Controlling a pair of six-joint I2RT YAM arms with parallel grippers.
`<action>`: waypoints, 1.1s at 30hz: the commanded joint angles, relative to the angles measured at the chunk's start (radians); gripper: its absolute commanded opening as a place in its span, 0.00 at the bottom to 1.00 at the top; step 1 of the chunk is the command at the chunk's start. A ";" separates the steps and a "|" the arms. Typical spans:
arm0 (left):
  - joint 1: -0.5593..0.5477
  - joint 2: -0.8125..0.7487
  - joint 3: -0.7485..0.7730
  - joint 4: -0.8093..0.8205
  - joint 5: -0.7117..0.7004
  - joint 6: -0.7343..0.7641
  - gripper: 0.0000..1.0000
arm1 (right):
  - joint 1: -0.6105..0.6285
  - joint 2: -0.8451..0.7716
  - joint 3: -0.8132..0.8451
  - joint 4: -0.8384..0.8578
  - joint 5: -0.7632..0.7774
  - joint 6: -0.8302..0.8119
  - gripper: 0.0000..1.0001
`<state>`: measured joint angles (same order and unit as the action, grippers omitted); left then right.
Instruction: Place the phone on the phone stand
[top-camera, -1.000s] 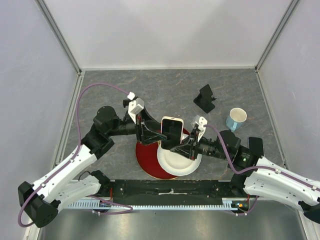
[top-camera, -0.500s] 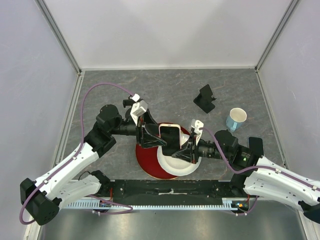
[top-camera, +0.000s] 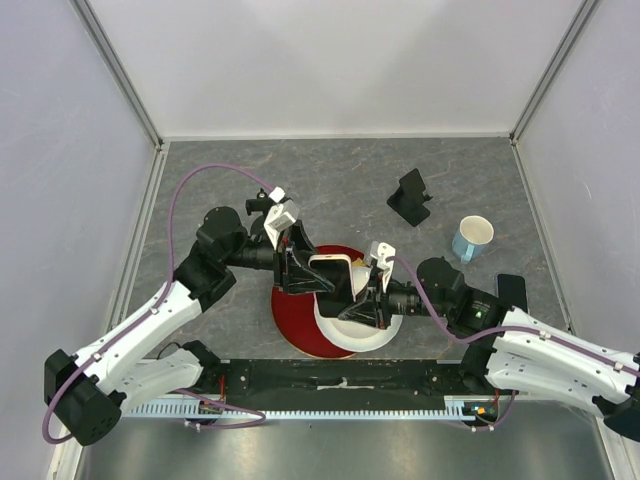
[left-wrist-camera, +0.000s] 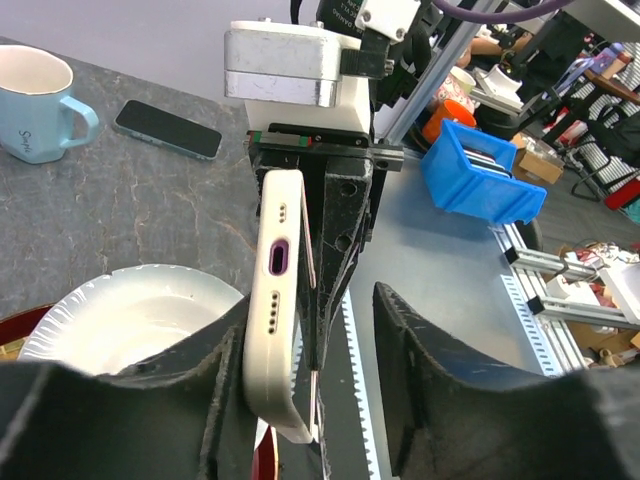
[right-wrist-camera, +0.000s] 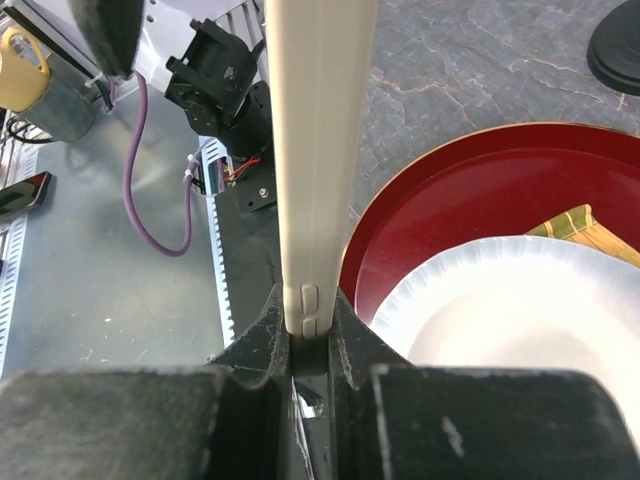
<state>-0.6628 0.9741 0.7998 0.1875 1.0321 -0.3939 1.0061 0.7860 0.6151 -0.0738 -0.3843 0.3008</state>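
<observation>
Mid-task: right gripper (right-wrist-camera: 310, 328) pinches phone (top-camera: 337, 272) edge-on, aloft; left gripper (left-wrist-camera: 310, 330) part-open astride it; phone stand (top-camera: 410, 197) bare, placement pending

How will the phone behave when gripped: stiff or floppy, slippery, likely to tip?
Probably stiff: the phone stands straight though the right gripper pinches only a small part of it. Its smooth pale rim looks slippery, so it may slide. Held so narrowly, it could pivot between the fingers.
</observation>
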 joint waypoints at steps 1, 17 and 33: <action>0.000 0.003 0.030 0.047 0.046 -0.033 0.45 | 0.002 0.012 0.074 0.124 -0.008 -0.028 0.00; 0.002 0.005 0.041 0.024 0.045 0.000 0.02 | 0.003 0.047 0.098 0.117 0.004 -0.034 0.00; 0.000 -0.543 -0.125 -0.115 -1.477 0.205 0.02 | 0.002 0.169 0.155 -0.078 0.800 0.119 0.82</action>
<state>-0.6632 0.5793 0.7238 -0.0051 0.1280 -0.2569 1.0107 0.8589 0.6937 -0.1688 0.1684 0.3569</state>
